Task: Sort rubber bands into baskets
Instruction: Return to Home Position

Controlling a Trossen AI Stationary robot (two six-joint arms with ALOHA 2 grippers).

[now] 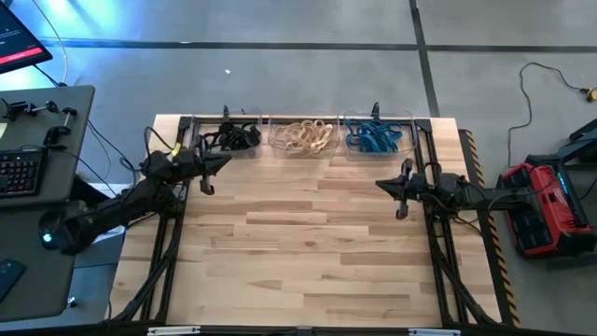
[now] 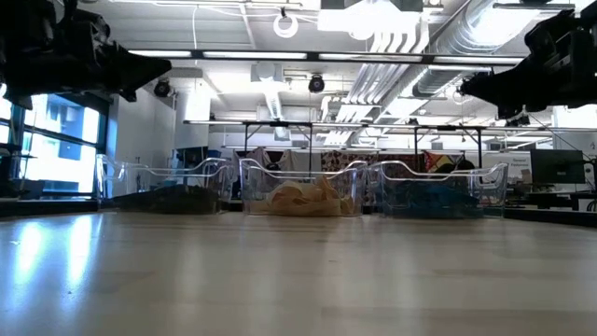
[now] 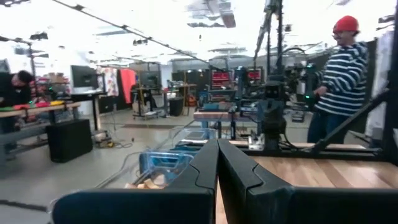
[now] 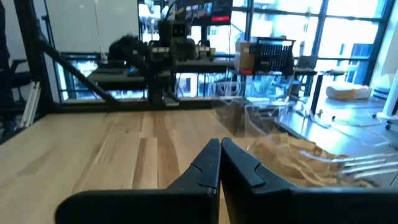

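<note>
Three clear baskets stand in a row on the table's far edge. The left basket [image 1: 237,136] holds black rubber bands, the middle basket [image 1: 305,137] tan ones [image 2: 303,199], the right basket [image 1: 377,136] blue ones. My left gripper [image 1: 225,162] hangs shut and bare above the table's far left, just short of the black basket, its fingertips [image 3: 218,144] pressed together. My right gripper [image 1: 380,184] is drawn back at the right side, pointing level toward the left, shut on nothing [image 4: 220,144].
The bare wooden tabletop [image 1: 308,252] lies between the arms. Black frame rails [image 1: 438,271] run along both table sides. A desk with a keyboard [image 1: 20,173] stands left of the table, a red device [image 1: 546,207] right of it. A person in a striped top [image 3: 343,81] stands beyond the table.
</note>
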